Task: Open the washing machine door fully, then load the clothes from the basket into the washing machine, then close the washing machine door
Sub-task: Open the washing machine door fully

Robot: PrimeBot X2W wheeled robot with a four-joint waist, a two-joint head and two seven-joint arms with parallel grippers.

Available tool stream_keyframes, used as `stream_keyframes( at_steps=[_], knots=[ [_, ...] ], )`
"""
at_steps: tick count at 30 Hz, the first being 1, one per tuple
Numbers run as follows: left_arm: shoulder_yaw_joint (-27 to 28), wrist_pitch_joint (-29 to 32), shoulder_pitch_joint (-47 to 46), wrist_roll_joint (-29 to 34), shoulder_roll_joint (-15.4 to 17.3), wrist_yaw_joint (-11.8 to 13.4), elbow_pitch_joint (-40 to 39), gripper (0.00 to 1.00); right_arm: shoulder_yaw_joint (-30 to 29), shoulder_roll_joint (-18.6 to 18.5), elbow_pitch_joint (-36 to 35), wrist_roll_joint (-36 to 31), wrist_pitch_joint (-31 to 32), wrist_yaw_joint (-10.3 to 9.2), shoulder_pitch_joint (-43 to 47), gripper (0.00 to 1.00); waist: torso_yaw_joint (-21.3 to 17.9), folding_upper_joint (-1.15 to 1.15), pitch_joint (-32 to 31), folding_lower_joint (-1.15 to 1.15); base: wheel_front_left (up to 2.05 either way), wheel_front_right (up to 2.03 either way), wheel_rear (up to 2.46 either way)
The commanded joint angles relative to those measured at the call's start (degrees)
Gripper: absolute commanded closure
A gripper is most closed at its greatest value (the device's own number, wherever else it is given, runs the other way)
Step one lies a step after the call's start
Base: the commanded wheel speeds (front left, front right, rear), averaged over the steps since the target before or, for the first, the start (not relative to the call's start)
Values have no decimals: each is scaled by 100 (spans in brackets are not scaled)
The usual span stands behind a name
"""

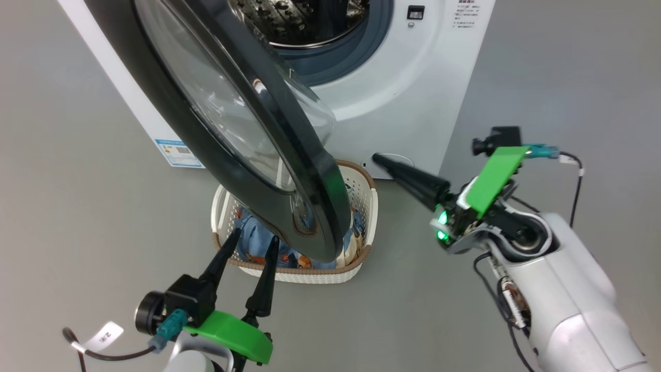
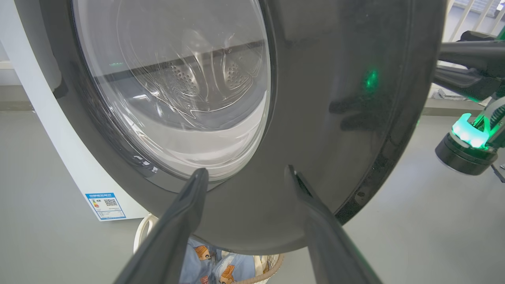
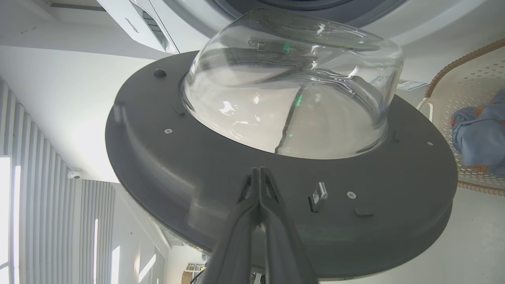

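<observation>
The washing machine (image 1: 413, 77) stands at the top with its drum (image 1: 299, 20) exposed. The washing machine door (image 1: 320, 196) is swung partly out, and its black rim hangs over the basket (image 1: 361, 191). Light-blue clothes (image 1: 292, 258) lie in the basket, partly hidden by the door. My left gripper (image 1: 254, 236) is open, its fingertips just short of the door's outer rim (image 2: 335, 118). My right gripper (image 1: 376, 156) is shut and empty, pointing at the door's inner face (image 3: 197, 165) beside the glass bowl (image 3: 292, 98).
A blue energy label (image 1: 178, 152) sits low on the machine's front. The round filter cap (image 1: 397, 160) lies behind my right fingers. A door latch (image 3: 317, 195) sticks out of the inner rim near my right gripper (image 3: 258, 171). Grey floor surrounds the basket (image 3: 453, 90).
</observation>
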Motion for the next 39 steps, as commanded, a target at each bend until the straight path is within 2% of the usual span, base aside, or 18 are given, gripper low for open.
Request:
stream_keyframes(
  at_steps=[1,7,8,9,10,11,24,31,39],
  knots=[
    [211,-54,-66,49,98,-38,-110,0,2,46,-200,58,-57,9,71,100,-16,0,0,0,0,0,0],
    [276,-54,-61,100,98,-45,-99,0,-270,-162,-526,178,-241,9,379,100,-112,0,-16,0,0,0,0],
    [287,-54,-60,107,98,-47,-96,0,-286,-206,-601,174,-247,9,458,88,-129,0,-21,0,0,0,0],
    [299,-54,-57,115,98,-49,-92,0,-310,-249,-674,158,-286,9,548,58,-147,0,-36,0,0,0,0],
    [313,-54,-48,121,98,-52,-86,0,-339,-274,-748,163,-319,9,648,7,-167,0,-53,0,0,0,0],
    [325,-54,-40,129,98,-54,-83,0,-364,-303,-833,164,-345,9,750,0,-184,0,-62,0,0,0,0],
    [485,-54,51,230,98,-103,-29,0,-856,-534,-1780,-186,-1378,9,2128,0,-394,0,-243,0,0,0,0],
    [574,-54,171,274,98,-125,10,0,-1128,-671,-2123,-1130,-2606,9,2770,0,-534,0,-381,0,0,0,0],
    [645,-54,311,322,98,-160,82,0,-1399,-966,-2144,-2446,-3917,9,3187,0,-705,0,-597,0,0,0,0]
  ],
)
